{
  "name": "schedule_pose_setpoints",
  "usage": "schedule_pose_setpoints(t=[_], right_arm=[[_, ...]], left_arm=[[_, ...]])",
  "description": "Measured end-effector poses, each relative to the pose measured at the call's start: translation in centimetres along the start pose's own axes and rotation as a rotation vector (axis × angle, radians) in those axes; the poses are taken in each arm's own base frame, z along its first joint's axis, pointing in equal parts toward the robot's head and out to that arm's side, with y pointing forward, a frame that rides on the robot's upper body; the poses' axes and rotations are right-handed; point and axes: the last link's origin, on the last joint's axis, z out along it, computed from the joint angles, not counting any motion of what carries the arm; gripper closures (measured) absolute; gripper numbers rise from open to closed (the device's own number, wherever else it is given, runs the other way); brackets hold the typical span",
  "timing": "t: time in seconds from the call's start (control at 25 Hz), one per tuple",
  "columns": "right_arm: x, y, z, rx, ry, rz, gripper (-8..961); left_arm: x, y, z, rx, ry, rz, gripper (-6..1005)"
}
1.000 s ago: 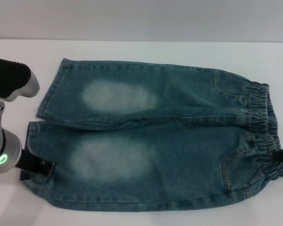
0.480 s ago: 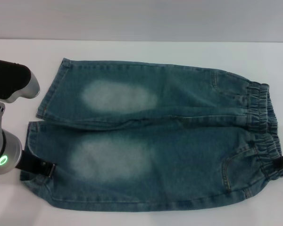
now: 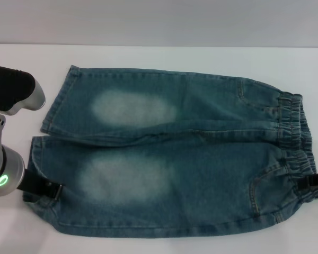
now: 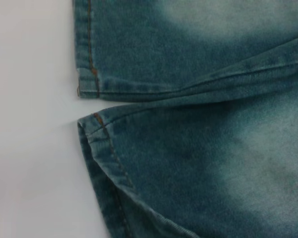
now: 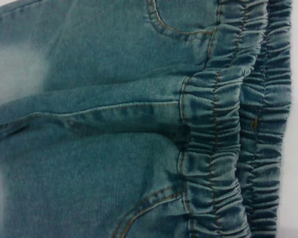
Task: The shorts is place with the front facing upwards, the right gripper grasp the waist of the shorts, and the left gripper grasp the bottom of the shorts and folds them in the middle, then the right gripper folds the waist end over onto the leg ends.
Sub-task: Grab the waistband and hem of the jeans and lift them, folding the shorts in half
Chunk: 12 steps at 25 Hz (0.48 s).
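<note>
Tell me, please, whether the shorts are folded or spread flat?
Spread flat: the shorts show both legs side by side, waistband unfolded.

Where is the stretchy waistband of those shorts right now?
In the head view, the waistband lies at the shorts' right end, with the right gripper at its near corner.

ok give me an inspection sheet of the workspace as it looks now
surface: white table, bare around the cloth
job's things: shorts lying flat, front up, waist on the robot's right, leg hems on its left
clutter: nothing seen
grippers: left gripper at the near leg hem; right gripper at the near end of the waistband
cables: nothing seen
surroundings: plain pale wall behind the table
</note>
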Motion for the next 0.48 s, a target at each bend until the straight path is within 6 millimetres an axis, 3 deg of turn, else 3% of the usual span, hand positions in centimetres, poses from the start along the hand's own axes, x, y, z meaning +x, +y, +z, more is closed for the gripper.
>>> schedule_pose_setpoints(t=[0.12, 0.48], right_arm=[[0.0, -0.01, 0.07, 0.0, 0.0, 0.001, 195], [0.04, 0.02, 0.14, -0.002, 0.003, 0.0, 203]], left_arm=[[-0.02, 0.03, -0.05, 0.0, -0.003, 0.002, 968], [-0.06, 0.18, -0.02, -0.001, -0.005, 0.008, 966]])
